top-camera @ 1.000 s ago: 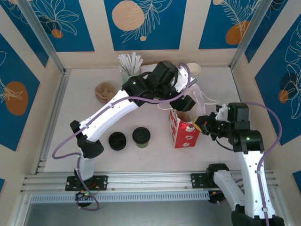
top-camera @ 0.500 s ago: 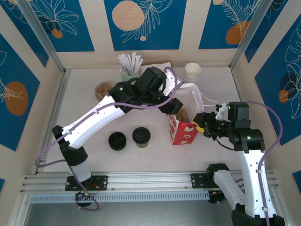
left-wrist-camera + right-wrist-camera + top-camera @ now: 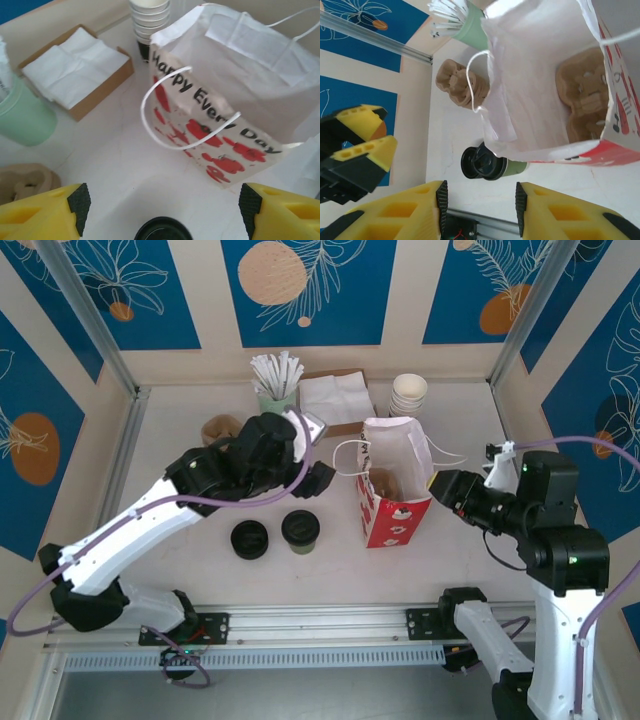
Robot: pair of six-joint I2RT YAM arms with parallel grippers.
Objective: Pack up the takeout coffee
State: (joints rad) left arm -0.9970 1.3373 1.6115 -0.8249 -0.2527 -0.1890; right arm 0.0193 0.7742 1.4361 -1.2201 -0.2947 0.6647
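I have the takeout coffee (image 3: 300,531) upright on the surface (image 3: 170,440), just left of the red bag (image 3: 395,518) and just right of a low black round piece (image 3: 249,539). The bag's side reads "Happy Every Day" in black letters above red prints. A brown pulp carrier (image 3: 587,100) lies inside the bag. My left pincer (image 3: 164,200) hangs near the coffee, jaws wide apart and empty. My right pincer (image 3: 445,487) sits just beside the bag's right edge, jaws apart, gripping nothing.
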